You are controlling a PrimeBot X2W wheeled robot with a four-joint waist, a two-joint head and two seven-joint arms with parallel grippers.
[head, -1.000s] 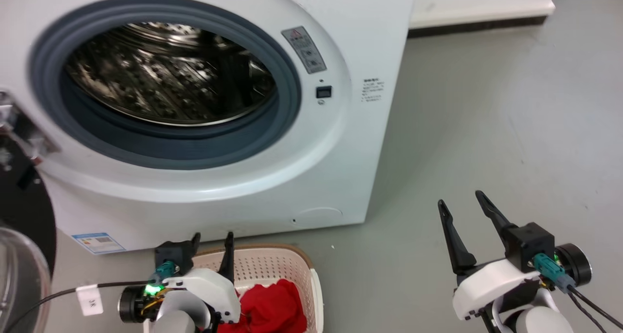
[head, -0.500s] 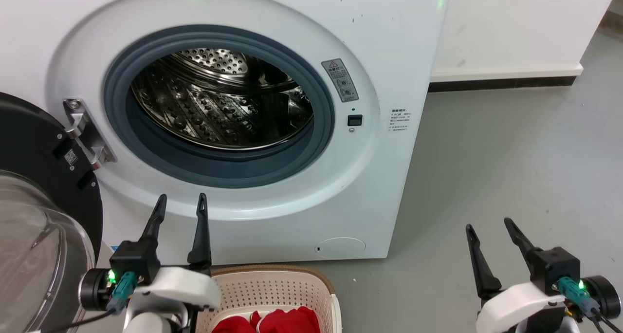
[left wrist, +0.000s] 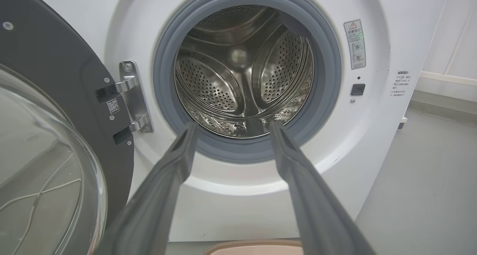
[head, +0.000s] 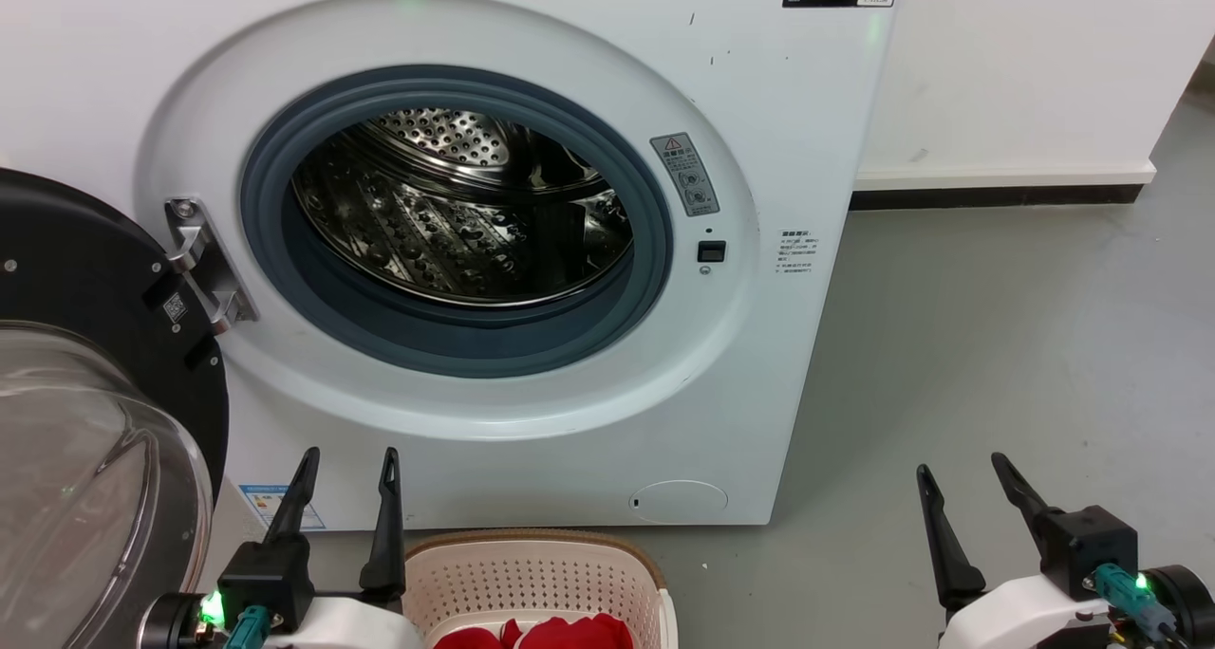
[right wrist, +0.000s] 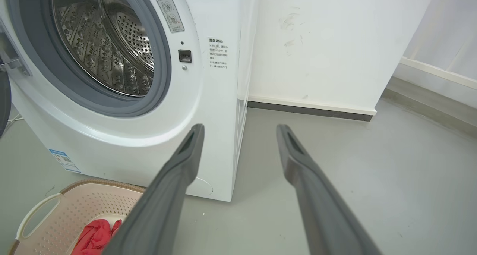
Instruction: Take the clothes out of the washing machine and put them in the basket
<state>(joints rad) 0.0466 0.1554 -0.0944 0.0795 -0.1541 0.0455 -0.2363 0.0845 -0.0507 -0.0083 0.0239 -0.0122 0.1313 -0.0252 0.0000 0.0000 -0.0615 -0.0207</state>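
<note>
The white washing machine (head: 740, 89) stands with its glass door (head: 85, 459) swung open to the left, and I see only bare steel in the drum (head: 456, 213). Red clothes (head: 560, 635) lie in the cream basket (head: 532, 573) on the floor in front of it. The same clothes (right wrist: 95, 234) show in the basket (right wrist: 56, 214) in the right wrist view. My left gripper (head: 348, 464) is open beside the basket's left edge, fingers pointing at the porthole (left wrist: 246, 72). My right gripper (head: 959, 473) is open over bare floor at the lower right, holding nothing.
A white wall with a dark baseboard (head: 997, 195) runs behind the machine on the right. Grey floor (head: 997, 345) stretches to the right of the machine. The open door's hinge (head: 204, 265) sits left of the porthole.
The head camera has tilted up, so the machine and basket sit lower in the picture. My left gripper has risen from above the basket's back left rim and now points at the porthole, empty.
</note>
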